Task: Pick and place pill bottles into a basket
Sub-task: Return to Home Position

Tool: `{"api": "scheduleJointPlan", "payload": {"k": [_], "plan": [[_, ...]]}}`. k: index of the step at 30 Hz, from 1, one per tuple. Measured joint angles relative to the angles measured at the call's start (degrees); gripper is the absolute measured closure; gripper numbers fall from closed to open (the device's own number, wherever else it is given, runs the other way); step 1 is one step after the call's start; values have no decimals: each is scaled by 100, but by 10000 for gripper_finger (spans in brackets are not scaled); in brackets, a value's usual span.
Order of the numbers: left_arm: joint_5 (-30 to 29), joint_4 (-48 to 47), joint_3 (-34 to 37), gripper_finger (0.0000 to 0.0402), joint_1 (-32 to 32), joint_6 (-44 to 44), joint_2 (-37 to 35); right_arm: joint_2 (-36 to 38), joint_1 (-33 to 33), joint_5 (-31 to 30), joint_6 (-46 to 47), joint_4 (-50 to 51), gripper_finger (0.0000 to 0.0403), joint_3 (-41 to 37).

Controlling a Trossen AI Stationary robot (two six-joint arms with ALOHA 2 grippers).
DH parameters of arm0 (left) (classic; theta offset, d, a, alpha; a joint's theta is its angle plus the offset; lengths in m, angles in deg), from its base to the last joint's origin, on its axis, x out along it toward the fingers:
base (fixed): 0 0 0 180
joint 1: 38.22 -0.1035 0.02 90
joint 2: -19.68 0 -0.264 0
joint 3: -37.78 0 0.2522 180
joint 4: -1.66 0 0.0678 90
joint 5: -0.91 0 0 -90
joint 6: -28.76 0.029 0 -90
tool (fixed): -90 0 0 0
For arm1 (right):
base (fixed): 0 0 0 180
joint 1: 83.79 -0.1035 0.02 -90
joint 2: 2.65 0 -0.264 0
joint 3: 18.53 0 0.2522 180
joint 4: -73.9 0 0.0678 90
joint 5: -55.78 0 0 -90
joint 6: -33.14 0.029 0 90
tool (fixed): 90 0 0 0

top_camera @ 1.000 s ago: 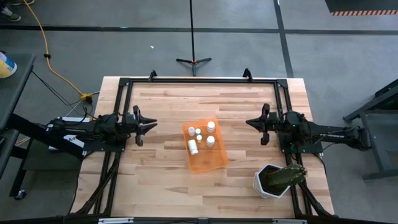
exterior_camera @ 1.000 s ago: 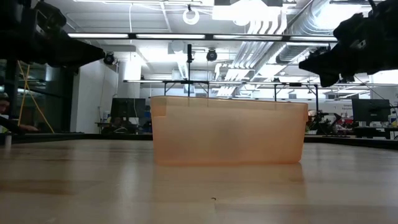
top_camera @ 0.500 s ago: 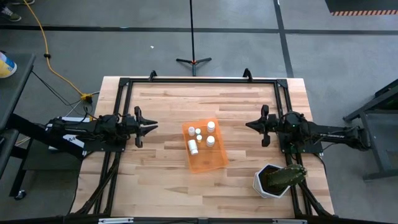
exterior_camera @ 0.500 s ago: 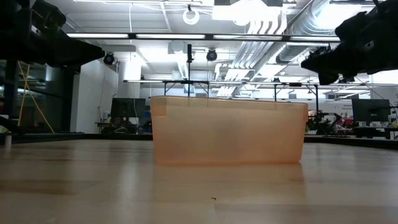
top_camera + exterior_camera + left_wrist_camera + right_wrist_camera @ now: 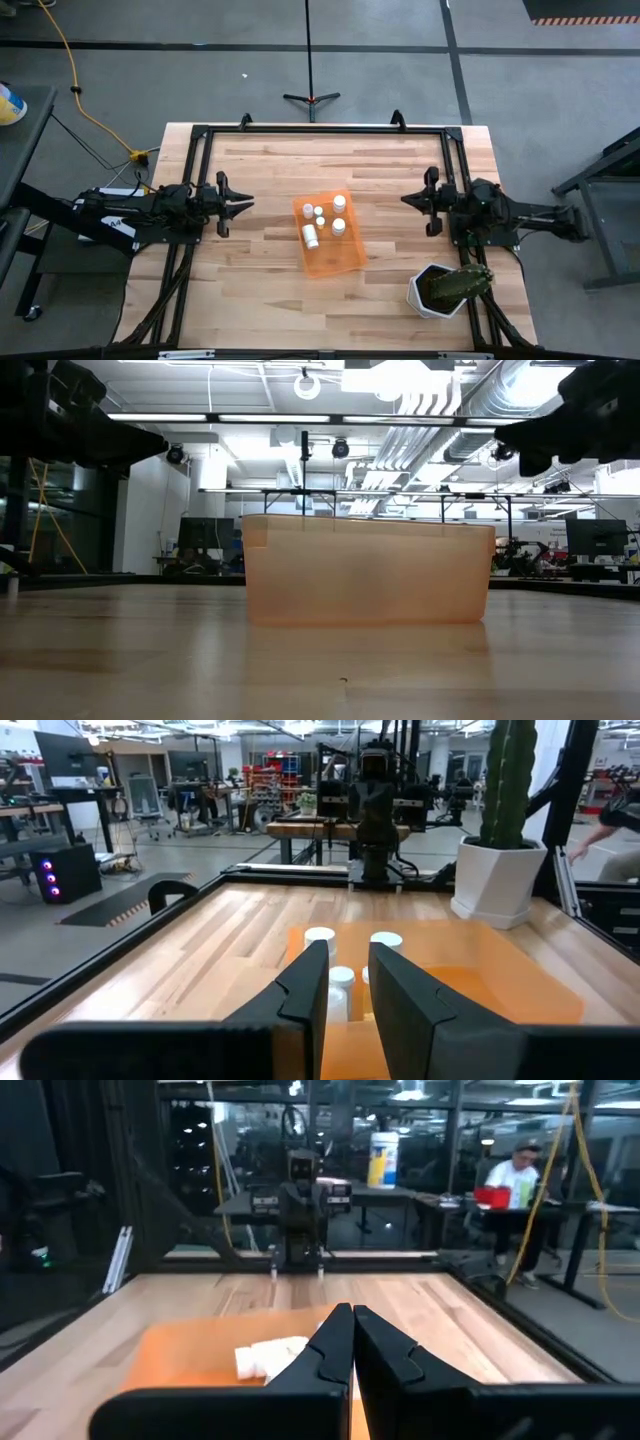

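Nearest in the left wrist view, the left gripper (image 5: 347,955): fingers parted by a narrow gap, gripping nothing. Hangs above the table's (image 5: 260,160) left side, aimed at the middle, well apart from the basket (image 5: 335,255).

Nearest in the right wrist view, the right gripper (image 5: 352,1312): fingers pressed together at the tips, nothing between them. Hangs above the table's right side, aimed back at the middle, also well apart from the basket.

Just past both pairs of fingers, the orange basket, sitting flat near the table's centre, between the two grippers and turned slightly askew to the planks. Inside it, the bottles (image 5: 339,203): several small white ones gathered in the half away from the pot (image 5: 424,293). Most upright with caps up, one lying on its side (image 5: 311,236). No bottles on the bare wood. From the low view, only the basket's translucent wall (image 5: 365,575), contents not made out through it.

Farther along from the left wrist, the white pot with its tall cactus (image 5: 510,780), standing at the table's corner beside the right arm, apart from the basket.

Beyond the table edge: a black tripod stand (image 5: 310,97) on the grey floor, and, from the right wrist, a person (image 5: 518,1175) standing at a desk in the room behind.
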Motion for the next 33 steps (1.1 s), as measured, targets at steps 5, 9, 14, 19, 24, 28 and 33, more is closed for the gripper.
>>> {"api": "scheduleJointPlan", "payload": {"k": [5, 9, 14, 19, 24, 28, 33], "plan": [[1, 1, 2, 291, 0, -60, 0, 574, -308, -608, 115, 595, 401, -157], [-2, 2, 4, 291, 0, -60, 0, 516, -468, -949, 145, 595, 402, -155], [-2, -1, 4, 291, 0, -105, 0, 525, -565, -958, 146, 567, 401, -155], [0, 0, 4, 291, 0, -126, 0, 520, -569, -932, 139, 599, 399, -155], [2, -1, 7, 291, 0, -121, 0, 519, -567, -651, 159, 646, 396, -155], [2, -1, 9, 291, 0, -115, 0, 514, -567, -637, 154, 707, 395, -155], [2, -1, 9, 291, 0, -109, 0, 503, -564, -553, 353, 729, 395, -155]]}}
